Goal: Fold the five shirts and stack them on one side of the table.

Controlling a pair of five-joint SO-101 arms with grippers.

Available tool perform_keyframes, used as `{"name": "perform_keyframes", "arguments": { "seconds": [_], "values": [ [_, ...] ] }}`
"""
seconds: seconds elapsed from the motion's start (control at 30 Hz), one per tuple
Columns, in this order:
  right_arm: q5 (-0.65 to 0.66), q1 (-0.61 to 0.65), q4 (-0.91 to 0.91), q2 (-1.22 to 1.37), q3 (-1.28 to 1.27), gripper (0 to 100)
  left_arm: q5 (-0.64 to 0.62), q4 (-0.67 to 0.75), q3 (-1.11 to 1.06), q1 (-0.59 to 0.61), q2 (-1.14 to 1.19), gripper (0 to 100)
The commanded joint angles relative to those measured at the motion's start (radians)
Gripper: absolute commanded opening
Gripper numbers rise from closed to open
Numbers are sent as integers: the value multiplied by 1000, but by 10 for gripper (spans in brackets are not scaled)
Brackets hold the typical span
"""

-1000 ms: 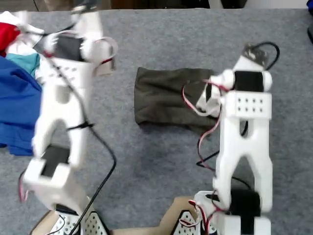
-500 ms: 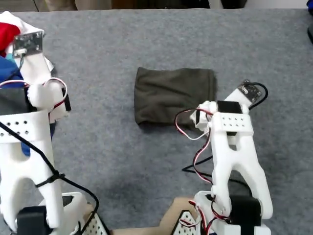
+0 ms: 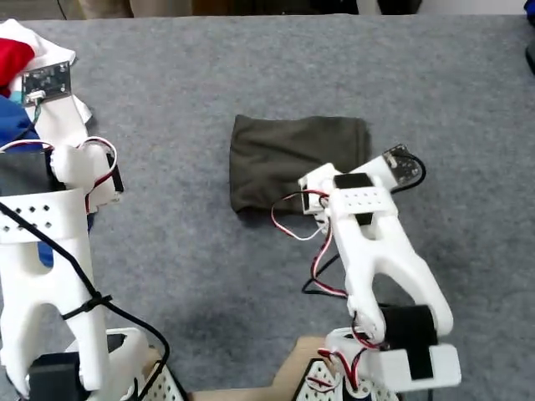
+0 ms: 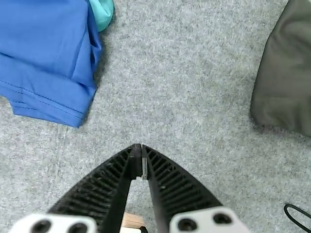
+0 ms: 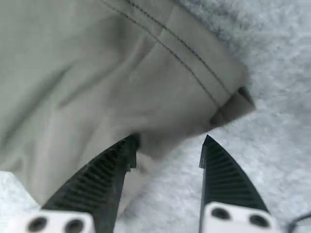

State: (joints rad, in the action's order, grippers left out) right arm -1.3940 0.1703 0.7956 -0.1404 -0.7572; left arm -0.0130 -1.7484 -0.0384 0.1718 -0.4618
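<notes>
Olive shirt (image 3: 297, 163), folded at mid-frame, may unfold if dragged; right gripper (image 5: 171, 141), jaws apart, straddles just its lower-right edge; left gripper (image 4: 139, 151), jaws together, offers no support.

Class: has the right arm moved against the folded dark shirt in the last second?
Yes. The right arm drew back toward its base and leftward, from the right edge of the dark shirt to its near corner.
</notes>
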Motion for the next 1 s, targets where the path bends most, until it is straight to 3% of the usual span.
{"name": "perform_keyframes", "arguments": {
  "seconds": [0.0,0.4,0.53,0.73,0.97],
  "values": [
    [-44,13,-66,39,-4,231,-5,-9,0,12,-28,20],
    [-75,-35,-172,180,10,231,-8,-9,0,12,-28,20],
    [-25,-47,-170,196,24,227,-8,-9,0,14,-28,20],
    [-11,-117,-164,200,21,0,-8,-9,2,14,-28,20],
    [61,-205,-95,191,35,5,-6,-9,0,14,-33,20]
  ]
}}
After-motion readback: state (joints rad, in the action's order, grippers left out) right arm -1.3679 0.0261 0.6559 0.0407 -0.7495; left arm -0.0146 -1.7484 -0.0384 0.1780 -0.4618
